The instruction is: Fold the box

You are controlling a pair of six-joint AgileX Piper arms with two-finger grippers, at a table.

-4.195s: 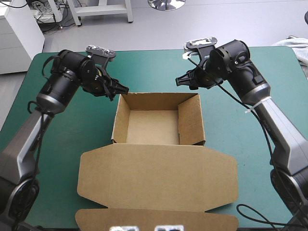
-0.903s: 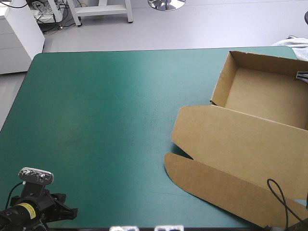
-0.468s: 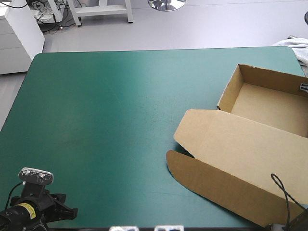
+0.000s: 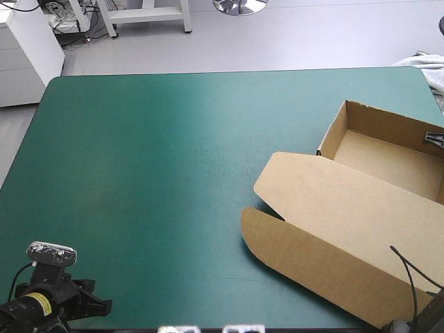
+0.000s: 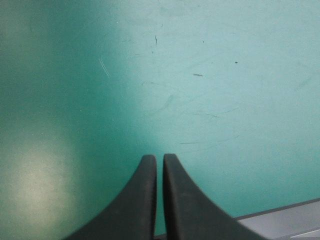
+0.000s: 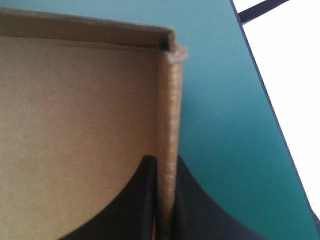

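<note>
The box (image 4: 385,158) lies open at the table's (image 4: 152,152) right edge, lid (image 4: 333,205) flat toward the near side. Only my right wrist view shows my right gripper (image 6: 162,162) clamped on its wall (image 6: 169,115); my left gripper (image 5: 156,160) is closed empty over the table's near-left corner.

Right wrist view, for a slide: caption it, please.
Right gripper, jaws shut on one wall of the open brown box, teal-green cover beside it.

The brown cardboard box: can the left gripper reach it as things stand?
Probably not yet: the left gripper sits at the near left corner, the box far right. Only bare teal-green cover lies between.
</note>
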